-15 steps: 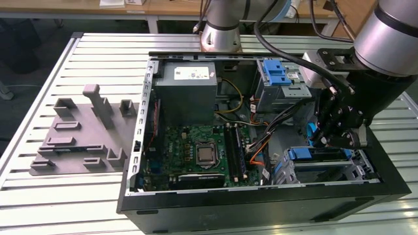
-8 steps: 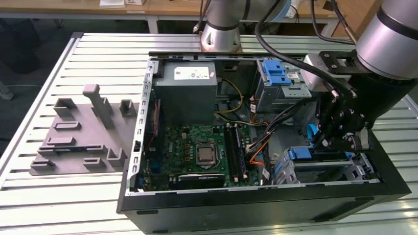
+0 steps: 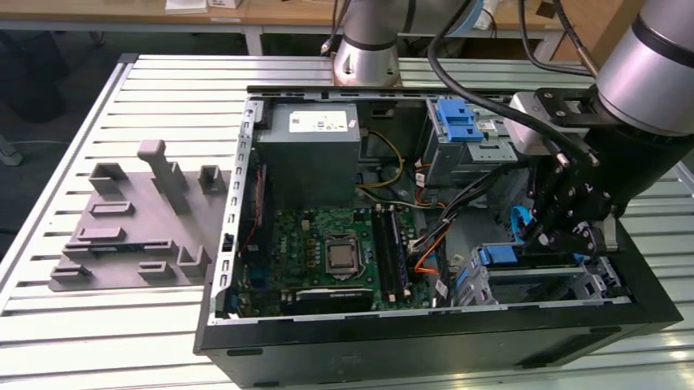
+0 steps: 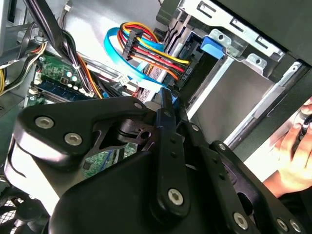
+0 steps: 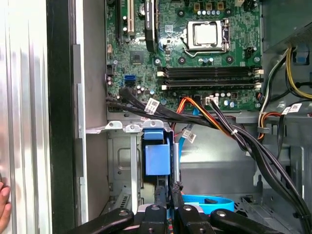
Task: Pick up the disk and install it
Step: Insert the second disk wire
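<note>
An open black computer case (image 3: 434,345) lay on a slatted metal table (image 3: 65,325), its green motherboard (image 3: 325,252) exposed. The gripper (image 3: 564,244) hung inside by a blue-tabbed drive bay (image 3: 521,272). A grey fixture (image 3: 130,219) sat alongside.

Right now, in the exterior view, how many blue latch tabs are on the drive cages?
2: one latch tab atop the far drive cage, one on the near cage beside the hand. The arm may hide others.
</note>
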Robot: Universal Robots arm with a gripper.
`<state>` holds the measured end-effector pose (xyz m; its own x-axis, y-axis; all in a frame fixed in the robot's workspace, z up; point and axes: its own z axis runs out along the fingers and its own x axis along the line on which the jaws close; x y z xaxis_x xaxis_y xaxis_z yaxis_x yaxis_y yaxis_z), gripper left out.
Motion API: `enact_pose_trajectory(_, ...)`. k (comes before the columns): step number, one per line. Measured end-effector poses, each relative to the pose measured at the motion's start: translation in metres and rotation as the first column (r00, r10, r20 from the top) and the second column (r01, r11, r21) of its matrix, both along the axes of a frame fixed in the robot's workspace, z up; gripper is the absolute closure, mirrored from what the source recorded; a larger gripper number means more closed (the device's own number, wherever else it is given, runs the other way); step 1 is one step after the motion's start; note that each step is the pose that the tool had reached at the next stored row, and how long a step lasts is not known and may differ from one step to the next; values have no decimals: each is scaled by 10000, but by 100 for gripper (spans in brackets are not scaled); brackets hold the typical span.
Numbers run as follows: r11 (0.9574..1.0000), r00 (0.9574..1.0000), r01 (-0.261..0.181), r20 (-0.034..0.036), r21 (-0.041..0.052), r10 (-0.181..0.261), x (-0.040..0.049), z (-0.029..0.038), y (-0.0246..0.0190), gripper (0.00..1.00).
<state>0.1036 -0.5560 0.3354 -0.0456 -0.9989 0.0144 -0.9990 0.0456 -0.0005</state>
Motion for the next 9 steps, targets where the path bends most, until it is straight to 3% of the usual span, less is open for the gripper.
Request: enact_pose_trajectory(9, 10000, 10000, 0, 0, -1, 0, 1, -19, -6, 84)
